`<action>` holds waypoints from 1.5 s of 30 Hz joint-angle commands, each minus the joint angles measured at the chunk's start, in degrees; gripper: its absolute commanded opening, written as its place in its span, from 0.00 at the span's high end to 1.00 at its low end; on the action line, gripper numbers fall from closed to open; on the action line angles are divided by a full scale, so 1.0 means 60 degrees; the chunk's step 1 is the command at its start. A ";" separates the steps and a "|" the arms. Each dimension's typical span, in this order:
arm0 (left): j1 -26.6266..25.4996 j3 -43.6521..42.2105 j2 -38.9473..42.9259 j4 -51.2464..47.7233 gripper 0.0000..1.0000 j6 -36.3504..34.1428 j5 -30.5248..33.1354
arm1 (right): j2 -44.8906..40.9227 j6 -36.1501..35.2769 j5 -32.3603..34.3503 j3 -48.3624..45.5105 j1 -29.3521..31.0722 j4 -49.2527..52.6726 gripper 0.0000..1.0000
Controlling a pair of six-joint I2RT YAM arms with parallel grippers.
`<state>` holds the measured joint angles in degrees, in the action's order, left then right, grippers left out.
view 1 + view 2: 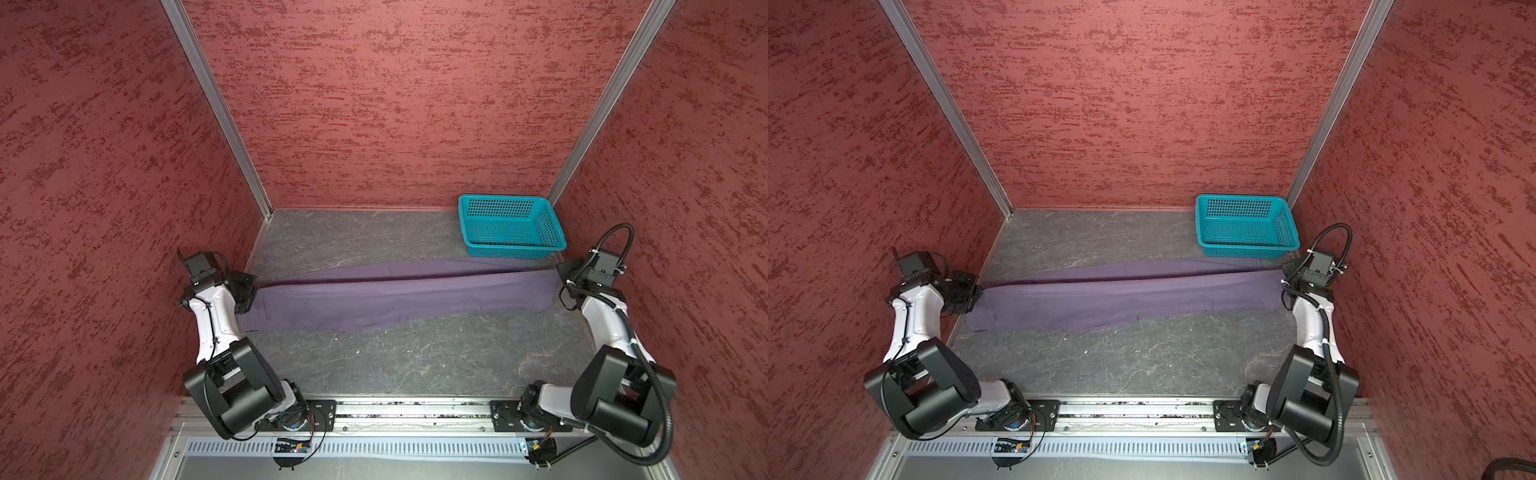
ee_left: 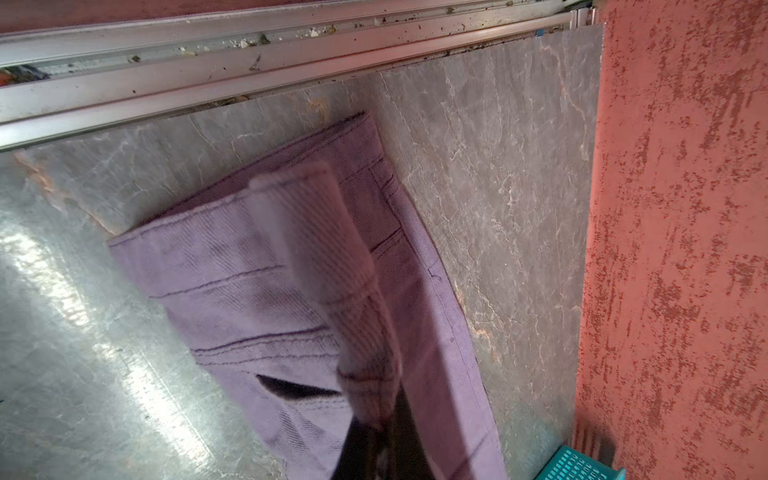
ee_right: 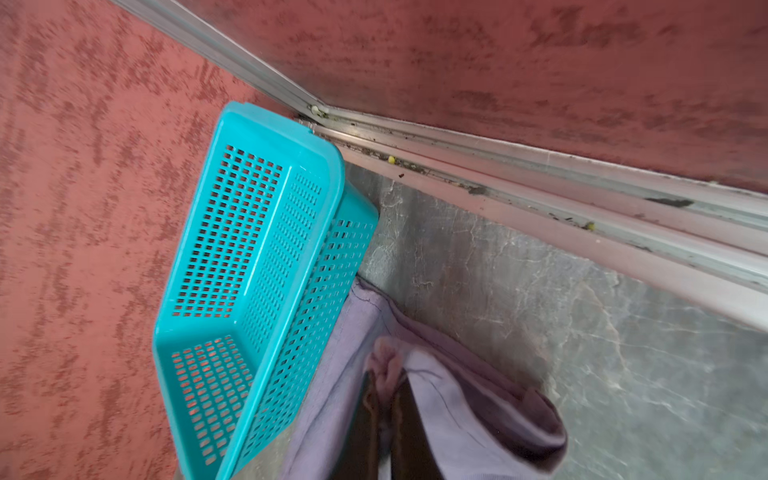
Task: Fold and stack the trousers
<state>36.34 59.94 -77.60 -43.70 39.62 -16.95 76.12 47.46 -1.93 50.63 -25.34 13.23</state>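
Note:
The muted-purple trousers (image 1: 399,297) (image 1: 1121,297) stretch across the table from left to right in both top views, one long fold line running along them. My left gripper (image 1: 249,291) (image 1: 974,296) is shut on their left end; the left wrist view shows the waistband end (image 2: 316,266) pinched between the dark fingers (image 2: 365,453). My right gripper (image 1: 562,277) (image 1: 1287,274) is shut on the right end, where a bunched bit of cloth (image 3: 386,365) sits between the dark fingers (image 3: 365,432). The held edge is lifted and taut, while the rest lies on the table.
A teal perforated basket (image 1: 510,225) (image 1: 1246,224) (image 3: 249,266) stands at the back right, just behind the trousers' right end and close to my right gripper. Red walls (image 1: 104,166) close in on three sides. The grey marbled table (image 1: 415,365) lies in front of the trousers.

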 commanded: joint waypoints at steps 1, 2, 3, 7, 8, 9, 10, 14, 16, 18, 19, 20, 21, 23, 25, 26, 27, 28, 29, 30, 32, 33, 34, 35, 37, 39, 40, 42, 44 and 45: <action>-0.0164 0.0283 -0.0407 0.0889 1.00 0.0019 0.0848 | 0.0488 -0.0116 0.1145 0.0366 0.0164 -0.1173 1.00; -0.0235 0.0338 -0.0559 0.0921 1.00 0.0011 0.0916 | 0.0659 -0.0115 0.1198 0.0404 0.0215 -0.1254 1.00; -0.0317 0.0416 -0.0723 0.0943 1.00 0.0004 0.0993 | 0.0877 -0.0117 0.1248 0.0458 0.0274 -0.1349 1.00; -0.0623 0.0665 -0.1425 0.1166 1.00 0.0112 0.1209 | 0.1819 -0.0132 0.1443 0.0818 0.0476 -0.1598 1.00; -0.0700 0.0723 -0.1573 0.1187 1.00 0.0160 0.1235 | 0.1977 -0.0125 0.1439 0.0914 0.0514 -0.1607 1.00; -0.0786 0.0779 -0.1676 0.1242 1.00 0.0214 0.1243 | 0.2133 -0.0079 0.1436 0.1005 0.0559 -0.1653 1.00; -0.0900 0.0824 -0.1741 0.1264 1.00 0.0240 0.1261 | 0.2206 -0.0088 0.1428 0.1057 0.0597 -0.1705 1.00; -0.1112 0.1023 -0.1727 0.1036 1.00 0.0240 0.1562 | 0.2185 -0.0286 0.1614 0.1250 0.0648 -0.1611 1.00; -0.1105 0.1095 -0.1617 0.0795 1.00 0.0209 0.1703 | 0.2071 -0.0448 0.1673 0.1294 0.0657 -0.1468 1.00; -0.1106 0.1033 -0.1397 0.0701 1.00 0.0227 0.1692 | 0.1854 -0.0504 0.1673 0.1232 0.0638 -0.1334 1.00; -0.1105 0.0952 -0.1204 0.0656 1.00 0.0265 0.1616 | 0.1654 -0.0499 0.1677 0.1121 0.0646 -0.1286 1.00; -0.1105 0.0889 -0.1001 0.0589 1.00 0.0289 0.1569 | 0.1407 -0.0498 0.1654 0.1003 0.0641 -0.1278 1.00; -0.1109 0.0840 -0.0751 0.0424 1.00 0.0297 0.1585 | 0.1116 -0.0500 0.1670 0.0869 0.0649 -0.1208 1.00; -0.1051 0.0838 -0.0180 -0.0016 1.00 0.0256 0.1714 | 0.0367 -0.0574 0.1844 0.0722 0.0645 -0.0916 1.00; -0.0861 0.0848 0.0418 -0.0446 1.00 0.0104 0.1742 | -0.0290 -0.0677 0.2079 0.0691 0.0612 -0.0539 1.00; -0.0715 0.0860 0.0746 -0.0676 1.00 0.0025 0.1750 | -0.0601 -0.0772 0.2157 0.0724 0.0598 -0.0312 1.00; -0.0534 0.0842 0.1070 -0.0917 1.00 -0.0058 0.1747 | -0.0915 -0.0848 0.2265 0.0758 0.0591 -0.0053 1.00; -0.0372 0.0825 0.1344 -0.1087 1.00 -0.0129 0.1747 | -0.1181 -0.0896 0.2377 0.0782 0.0591 0.0158 1.00; -0.0156 0.0745 0.1655 -0.1265 1.00 -0.0190 0.1688 | -0.1461 -0.0935 0.2475 0.0764 0.0588 0.0392 1.00; 0.0076 0.0648 0.1961 -0.1400 1.00 -0.0242 0.1587 | -0.1778 -0.0938 0.2520 0.0710 0.0574 0.0558 1.00; 0.0542 0.0400 0.2456 -0.1557 1.00 -0.0354 0.1312 | -0.2392 -0.0876 0.2549 0.0475 0.0537 0.0728 1.00; 0.0786 0.0285 0.2665 -0.1630 1.00 -0.0411 0.1134 | -0.2733 -0.0829 0.2610 0.0347 0.0518 0.0863 1.00; 0.0952 0.0165 0.2820 -0.1686 1.00 -0.0470 0.0967 | -0.3008 -0.0785 0.2659 0.0269 0.0479 0.0982 1.00; 0.1179 0.0072 0.2965 -0.1749 1.00 -0.0554 0.0768 | -0.3346 -0.0751 0.2702 0.0184 0.0457 0.1153 1.00; 0.1526 -0.0071 0.3127 -0.1856 1.00 -0.0725 0.0502 | -0.3871 -0.0718 0.2786 0.0118 0.0383 0.1484 1.00; 0.1842 -0.0143 0.3192 -0.1947 1.00 -0.0905 0.0209 | -0.4320 -0.0703 0.2863 0.0145 0.0320 0.1824 1.00; 0.1991 -0.0155 0.3204 -0.1973 1.00 -0.0993 0.0064 | -0.4531 -0.0703 0.2912 0.0173 0.0287 0.2005 1.00; 0.2189 -0.0155 0.3219 -0.2008 1.00 -0.1117 -0.0121 | -0.4880 -0.0731 0.2971 0.0227 0.0240 0.2316 1.00; 0.2331 -0.0147 0.3206 -0.2029 1.00 -0.1224 -0.0282 | -0.5192 -0.0785 0.3052 0.0209 0.0214 0.2590 1.00; 0.2376 -0.0120 0.3189 -0.2031 1.00 -0.1268 -0.0302 | -0.5301 -0.0812 0.3096 0.0157 0.0202 0.2662 1.00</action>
<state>49.12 58.59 -59.09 -58.35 34.68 -18.37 46.04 42.87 11.38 51.55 -23.07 27.40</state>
